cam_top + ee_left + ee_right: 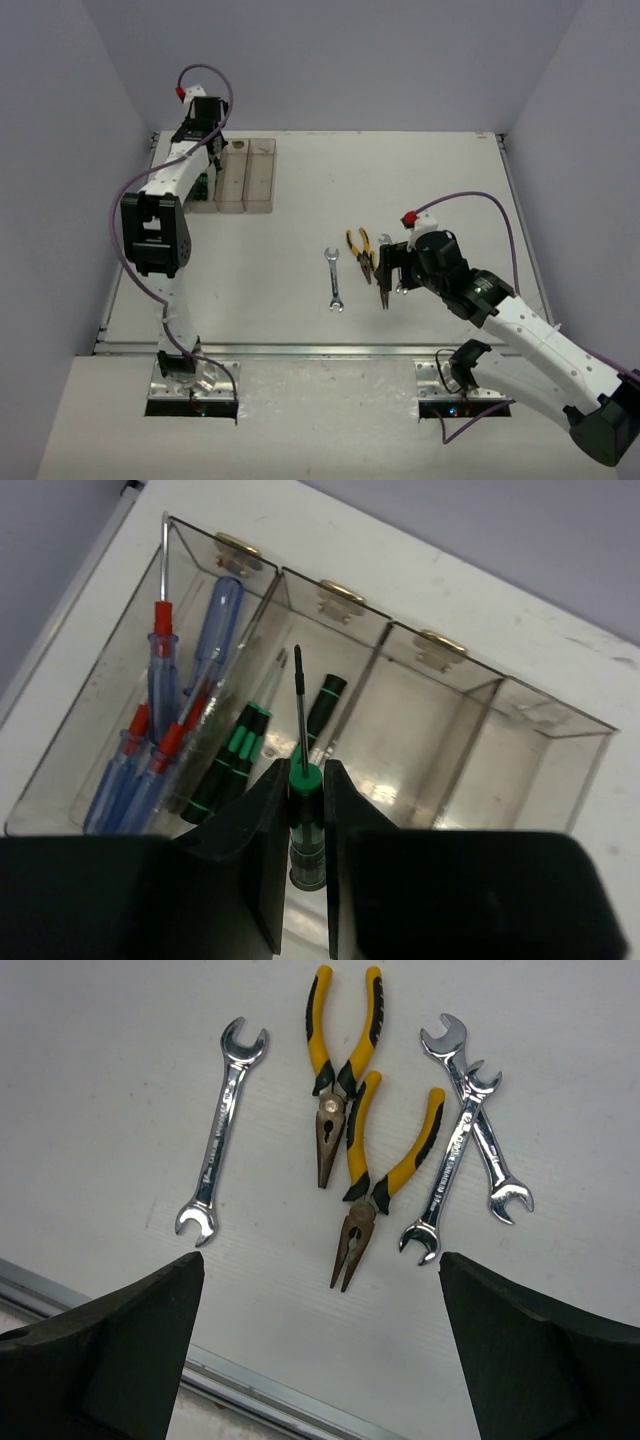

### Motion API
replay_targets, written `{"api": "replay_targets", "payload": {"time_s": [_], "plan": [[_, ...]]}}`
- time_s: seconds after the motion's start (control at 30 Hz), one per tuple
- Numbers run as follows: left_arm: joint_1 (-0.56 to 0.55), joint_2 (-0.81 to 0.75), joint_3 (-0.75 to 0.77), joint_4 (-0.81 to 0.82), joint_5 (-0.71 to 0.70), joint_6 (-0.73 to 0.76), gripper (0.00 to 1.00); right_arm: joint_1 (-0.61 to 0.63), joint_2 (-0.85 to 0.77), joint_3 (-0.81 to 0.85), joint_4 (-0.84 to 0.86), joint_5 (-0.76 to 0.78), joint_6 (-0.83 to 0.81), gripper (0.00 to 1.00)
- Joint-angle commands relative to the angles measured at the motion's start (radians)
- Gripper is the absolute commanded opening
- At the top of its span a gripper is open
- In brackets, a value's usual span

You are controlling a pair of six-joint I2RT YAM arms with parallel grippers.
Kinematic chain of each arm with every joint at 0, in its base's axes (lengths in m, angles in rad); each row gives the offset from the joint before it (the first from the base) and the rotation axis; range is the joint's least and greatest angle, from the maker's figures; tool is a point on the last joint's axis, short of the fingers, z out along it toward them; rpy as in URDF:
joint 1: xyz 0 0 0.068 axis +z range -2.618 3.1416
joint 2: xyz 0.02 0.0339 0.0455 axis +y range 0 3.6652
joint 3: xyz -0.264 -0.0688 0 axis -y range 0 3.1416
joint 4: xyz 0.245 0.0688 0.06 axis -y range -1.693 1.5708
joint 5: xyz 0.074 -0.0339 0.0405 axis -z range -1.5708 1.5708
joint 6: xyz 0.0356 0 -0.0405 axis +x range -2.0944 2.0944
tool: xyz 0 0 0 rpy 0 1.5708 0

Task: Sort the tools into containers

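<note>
White table (300, 210): left pincer (305, 782) clamps green-black screwdriver (306, 855); right pincer (320, 1265) gapes.

Left gripper (305, 778) black; my right gripper (320, 1265) the same. Screwdriver (305, 830) in my left: green collar, green-black handle, dark shaft. Bins (470, 705): translucent beige. Blue screwdrivers (218, 630): red collars. Black screwdrivers (235, 760): green bands. Pliers (345, 1050): yellow-black handles, brownish noses. Wrenches (222, 1125): silver. Table (100, 1060): white.
</note>
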Motion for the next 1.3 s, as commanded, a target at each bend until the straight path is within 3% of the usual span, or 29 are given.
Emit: {"api": "replay_targets", "payload": {"time_s": [0.0,0.3,0.4,0.5,0.57,0.67,0.77,0.8,0.9,0.93,1.0,1.1,1.17,1.27], "plan": [[0.051,0.040,0.093,-0.013,-0.077,0.143,0.00,-0.004,-0.006,-0.007,0.030,-0.020,-0.010,0.99],[0.062,0.115,0.080,0.035,-0.047,0.243,0.00,-0.005,-0.006,-0.026,0.052,-0.093,-0.016,0.99],[0.062,0.137,0.073,0.030,-0.028,0.242,0.19,-0.004,-0.007,-0.032,0.060,-0.097,-0.017,0.99],[0.062,0.138,0.081,0.008,0.003,0.216,0.28,-0.004,-0.001,-0.032,0.060,-0.083,-0.019,0.99],[0.062,0.119,0.105,-0.012,0.039,0.193,0.47,-0.006,0.005,-0.032,0.061,-0.075,-0.018,0.99],[0.044,0.058,0.151,-0.072,0.056,0.136,0.64,-0.005,0.025,-0.032,0.060,-0.053,-0.019,0.99],[-0.048,-0.029,0.168,-0.105,-0.009,0.097,0.85,-0.004,0.045,-0.025,0.047,-0.040,-0.016,0.99],[-0.049,-0.066,0.164,-0.111,-0.042,0.091,1.00,-0.004,0.054,-0.025,0.039,-0.035,-0.015,0.99],[-0.206,-0.338,0.044,-0.156,-0.140,-0.018,1.00,-0.004,0.095,-0.017,0.028,0.013,-0.006,0.99],[-0.229,-0.439,0.005,-0.151,-0.111,-0.044,1.00,-0.004,0.102,-0.016,0.028,0.023,-0.006,0.99],[-0.243,-0.631,-0.228,-0.129,-0.029,-0.183,1.00,-0.004,0.144,-0.005,0.031,0.028,-0.007,0.99],[-0.246,-0.933,-0.531,-0.027,0.196,-0.193,1.00,-0.006,0.209,0.029,0.003,0.037,-0.007,0.99],[-0.247,-1.090,-0.690,-0.029,0.238,-0.174,1.00,-0.005,0.263,0.061,-0.024,0.044,-0.013,0.90],[-0.247,-1.266,-0.848,-0.077,0.260,-0.129,1.00,-0.007,0.338,0.099,-0.053,0.110,0.000,0.66]]}}
